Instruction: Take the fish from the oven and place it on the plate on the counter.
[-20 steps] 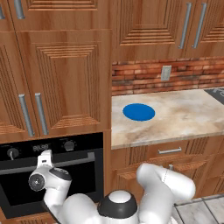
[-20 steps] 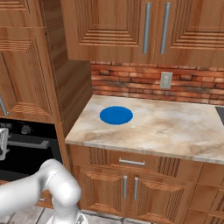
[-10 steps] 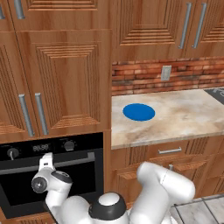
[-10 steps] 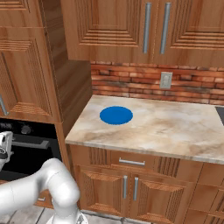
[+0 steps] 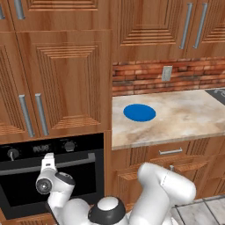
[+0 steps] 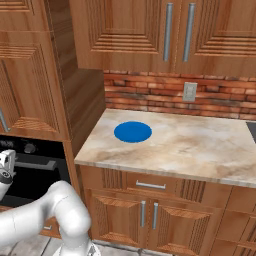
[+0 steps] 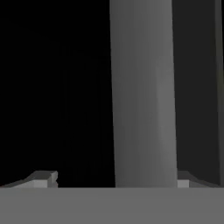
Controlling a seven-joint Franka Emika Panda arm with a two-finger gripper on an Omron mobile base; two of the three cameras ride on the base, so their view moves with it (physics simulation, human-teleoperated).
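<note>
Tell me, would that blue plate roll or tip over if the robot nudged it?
Probably not. The plate lies flat on the counter, so a nudge should slide it rather than roll it. It looks thin and low, so tipping seems unlikely. The marbled stone looks smooth, so it may slide easily.

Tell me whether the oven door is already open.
No, the oven door is shut, its silver handle flat across the dark glass, and the blue plate is bare.
</note>
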